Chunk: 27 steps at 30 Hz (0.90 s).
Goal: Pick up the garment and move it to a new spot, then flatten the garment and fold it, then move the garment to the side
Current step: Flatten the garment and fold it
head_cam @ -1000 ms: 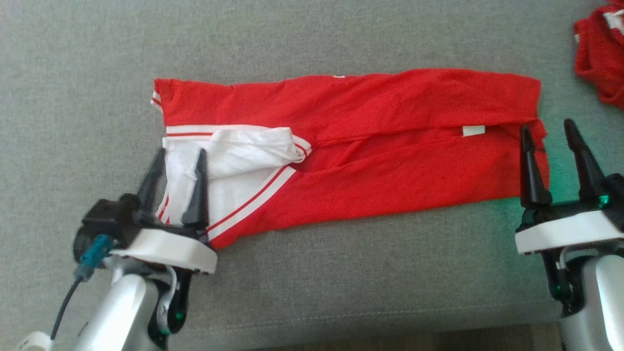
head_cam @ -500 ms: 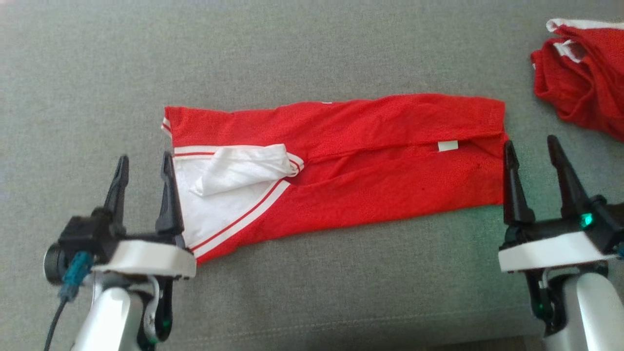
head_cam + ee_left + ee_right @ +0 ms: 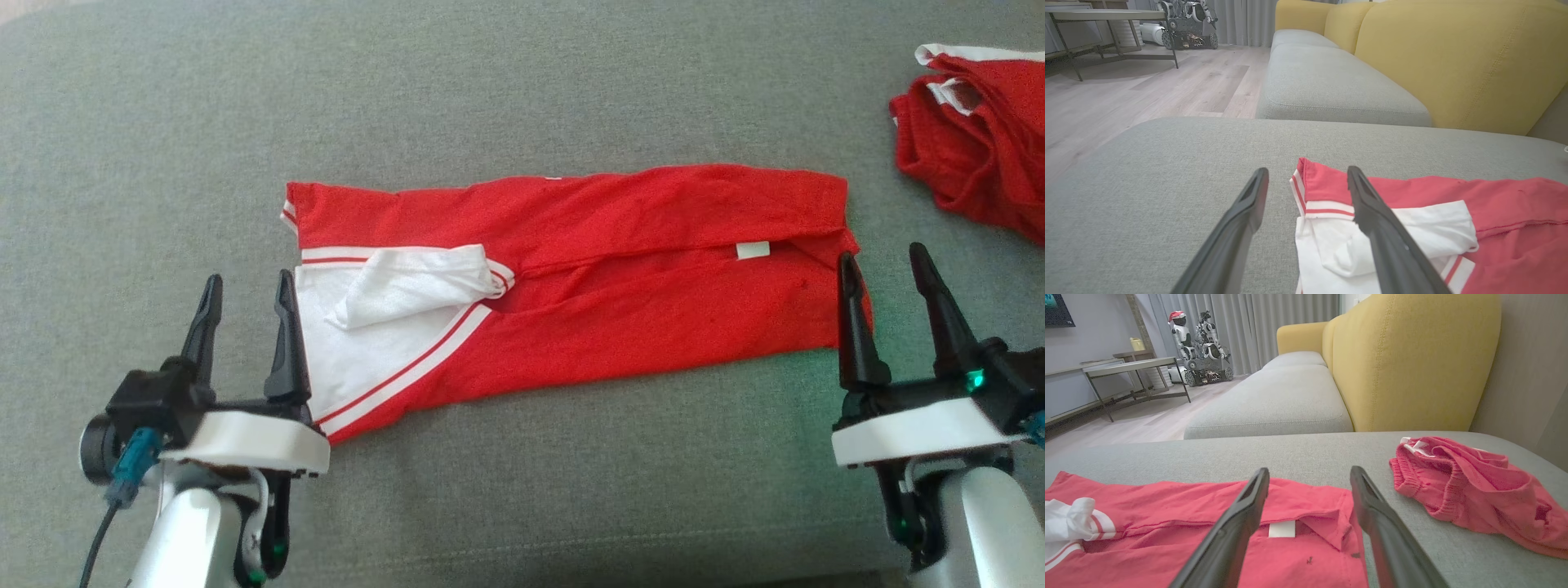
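Note:
The garment (image 3: 620, 269) is a red shirt with white sleeves and red-and-white trim, folded into a long band across the grey cushion (image 3: 522, 98). Its white end (image 3: 1347, 245) lies at the left, its hem with a small white tag (image 3: 1282, 528) at the right. My left gripper (image 3: 245, 290) stands open at the garment's left end, nothing between its fingers. At the right end my right gripper (image 3: 886, 265) is open too, its left finger over the hem edge. In both wrist views the fingers are spread wide and empty.
A second red garment (image 3: 976, 139), crumpled, lies at the far right of the cushion (image 3: 1470, 490). A yellow sofa back (image 3: 1412, 359) rises behind. Further grey seat cushions (image 3: 1331, 85), a wooden floor, a table and a parked robot (image 3: 1202, 347) lie beyond.
The head camera has shifted, so the whole picture moved. Both grippers have drawn back off the garment's ends, the left one clear of the white sleeve; the garment lies as before.

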### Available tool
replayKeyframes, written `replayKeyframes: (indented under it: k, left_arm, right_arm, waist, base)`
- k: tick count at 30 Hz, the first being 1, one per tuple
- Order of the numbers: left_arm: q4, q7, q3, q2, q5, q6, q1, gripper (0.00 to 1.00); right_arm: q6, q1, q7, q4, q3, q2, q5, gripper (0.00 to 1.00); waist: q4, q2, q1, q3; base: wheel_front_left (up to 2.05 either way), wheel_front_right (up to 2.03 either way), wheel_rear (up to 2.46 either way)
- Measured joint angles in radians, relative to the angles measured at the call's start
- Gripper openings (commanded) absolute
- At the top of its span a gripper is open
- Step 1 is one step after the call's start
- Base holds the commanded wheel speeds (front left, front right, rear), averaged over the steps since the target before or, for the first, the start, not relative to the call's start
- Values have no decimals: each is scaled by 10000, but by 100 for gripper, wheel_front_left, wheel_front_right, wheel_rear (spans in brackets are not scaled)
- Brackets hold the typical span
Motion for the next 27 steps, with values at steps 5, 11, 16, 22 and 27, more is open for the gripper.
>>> replayKeyframes:
  k: [5,11,16,22,27]
  left_arm:
    - [17,0,117,-48,178,-144,-82,100]
    - [69,0,100,-213,385,-389,-497,100]
    - [138,0,81,-368,535,-571,-993,100]
    - [280,0,81,-495,658,-732,-1179,100]
    - [337,0,105,-633,782,-821,-1249,100]
  right_arm:
    - [0,-35,107,439,-238,-17,374,100]
    - [0,-1115,251,1906,-516,-330,794,100]
    - [0,-2409,652,3248,-395,-493,986,100]
    - [0,-2729,1333,4286,-337,-554,1271,100]
    - [0,-2771,1812,4226,-424,-562,1641,100]
  waist:
    - [68,0,0,139]
    - [237,0,0,542]
    - [392,0,1,944]
    - [512,0,1,1216]
    - [572,0,0,1331]
  base:
    - [0,0,0]
    - [0,0,0]
    - [0,0,0]
    - [0,0,0]
    - [0,0,0]
